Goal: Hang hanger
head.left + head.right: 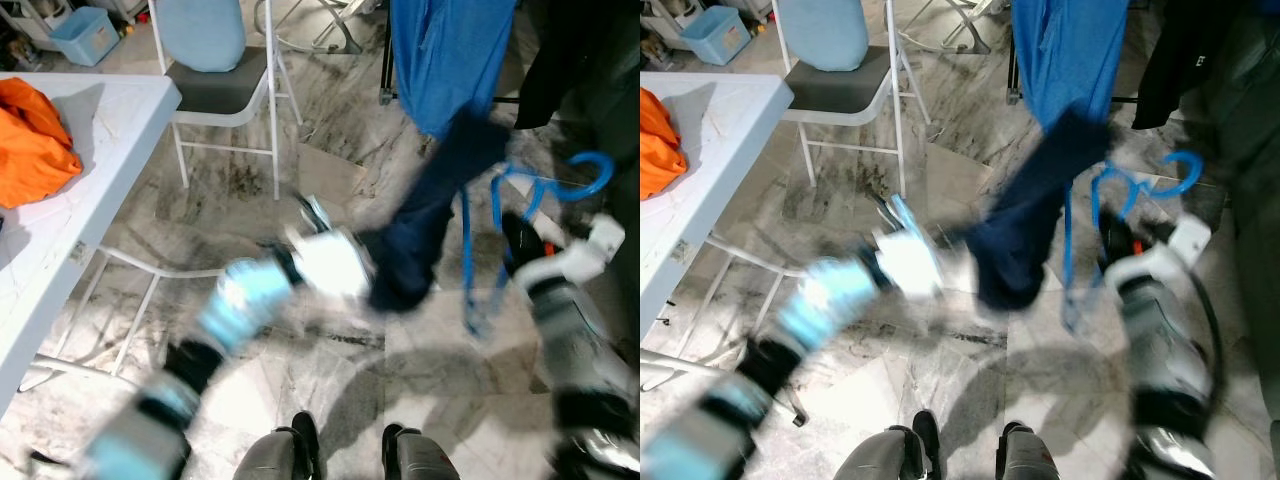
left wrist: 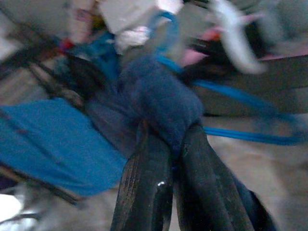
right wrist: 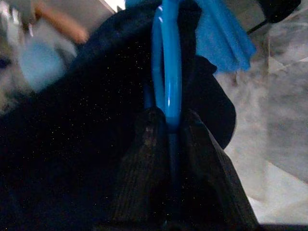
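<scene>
Over a grey marble floor (image 1: 330, 390), the right pincer (image 3: 168, 126) is clamping the blue hanger (image 1: 545, 185); the left pincer (image 2: 171, 159), blurred, is seemingly pinching the navy garment (image 1: 430, 215). A white counter (image 1: 100, 140) and chair (image 1: 225, 95) are standing left.

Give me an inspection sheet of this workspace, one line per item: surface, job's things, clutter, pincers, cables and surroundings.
Surface: marbled tile floor, streaked dark.
Job's things: blue hanger with a dark navy garment trailing from it; image blurred.
Clutter: orange cloth on the white folding table.
Pincers: left pincer shut on the navy garment; right pincer shut on the hanger.
Cables: a black one curving alongside the right arm.
Surroundings: white folding chair with a light blue back, blue bin behind the table, blue shirt hanging ahead, the robot's feet below.
</scene>
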Available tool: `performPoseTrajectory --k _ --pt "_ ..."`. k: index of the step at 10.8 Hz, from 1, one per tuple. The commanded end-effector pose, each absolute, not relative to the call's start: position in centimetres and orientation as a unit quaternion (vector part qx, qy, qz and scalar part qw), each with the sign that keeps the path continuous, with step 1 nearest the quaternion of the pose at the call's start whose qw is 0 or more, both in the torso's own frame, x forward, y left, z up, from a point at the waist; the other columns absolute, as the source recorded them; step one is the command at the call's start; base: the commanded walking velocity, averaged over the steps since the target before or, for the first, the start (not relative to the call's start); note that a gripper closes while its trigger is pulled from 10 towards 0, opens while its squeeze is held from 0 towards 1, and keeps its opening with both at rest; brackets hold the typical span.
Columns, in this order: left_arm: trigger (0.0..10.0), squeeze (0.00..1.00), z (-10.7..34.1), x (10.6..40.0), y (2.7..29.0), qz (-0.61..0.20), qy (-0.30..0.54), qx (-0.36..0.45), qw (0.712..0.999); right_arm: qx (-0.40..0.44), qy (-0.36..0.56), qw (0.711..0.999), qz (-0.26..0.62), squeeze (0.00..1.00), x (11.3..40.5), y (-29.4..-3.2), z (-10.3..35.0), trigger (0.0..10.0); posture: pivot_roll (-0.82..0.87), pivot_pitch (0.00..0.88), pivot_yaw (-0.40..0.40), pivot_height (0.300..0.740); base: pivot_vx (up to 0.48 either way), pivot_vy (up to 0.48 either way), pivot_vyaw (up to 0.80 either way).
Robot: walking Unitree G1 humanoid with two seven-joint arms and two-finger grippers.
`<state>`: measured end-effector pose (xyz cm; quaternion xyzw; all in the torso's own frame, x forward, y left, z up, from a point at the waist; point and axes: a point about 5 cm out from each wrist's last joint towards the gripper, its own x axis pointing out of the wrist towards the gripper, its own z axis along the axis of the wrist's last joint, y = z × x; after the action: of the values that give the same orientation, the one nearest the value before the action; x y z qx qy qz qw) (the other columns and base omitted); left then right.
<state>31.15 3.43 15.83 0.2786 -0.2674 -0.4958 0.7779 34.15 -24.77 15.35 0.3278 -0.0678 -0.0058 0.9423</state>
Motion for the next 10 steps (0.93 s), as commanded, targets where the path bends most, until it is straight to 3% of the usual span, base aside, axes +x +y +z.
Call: performPoseTrajectory --k 1,4,5,7,8,9,10 --pt "10.0 0.0 13.9 30.2 3.7 -0.524 -0.235 0.286 0.767 0.384 -0.111 0.915 -0.057 0.0 34.2 -26.0 16.7 10.0 -0.05 0.254 0.147 0.74 0.0 0.0 0.0" --pt "10.0 0.0 8.8 29.0 4.3 -0.536 -0.132 0.305 0.776 0.424 -0.151 0.892 0.035 0.0 34.9 -20.7 20.6 10.0 -0.06 0.256 0.143 0.74 0.0 0.0 0.0" --pt "10.0 0.0 7.6 28.7 4.6 -0.537 -0.107 0.322 0.773 0.456 -0.169 0.873 0.034 0.0 35.0 -20.7 21.7 10.0 -0.06 0.256 0.143 0.74 0.0 0.0 0.0" --pt "10.0 0.0 6.7 28.0 4.6 -0.549 -0.101 0.331 0.761 0.419 -0.156 0.892 0.064 0.0 35.4 -19.0 22.2 10.0 -0.06 0.25 0.144 0.74 0.0 0.0 0.0" --pt "10.0 0.0 6.6 28.0 4.5 -0.544 -0.099 0.32 0.769 0.325 -0.17 0.926 0.085 0.0 35.1 -18.1 22.5 10.0 -0.06 0.249 0.141 0.74 0.0 0.0 0.0" --pt "10.0 0.71 6.3 28.0 4.3 -0.535 -0.089 0.302 0.784 0.235 -0.183 0.949 0.107 0.0 34.7 -17.1 22.7 10.0 -0.06 0.248 0.132 0.74 0.0 0.0 0.0" --pt "10.0 1.0 6.0 28.0 3.9 -0.529 -0.081 0.291 0.793 0.189 -0.182 0.956 0.129 0.0 34.4 -16.2 22.3 10.0 -0.06 0.249 0.126 0.74 0.0 0.0 0.0"
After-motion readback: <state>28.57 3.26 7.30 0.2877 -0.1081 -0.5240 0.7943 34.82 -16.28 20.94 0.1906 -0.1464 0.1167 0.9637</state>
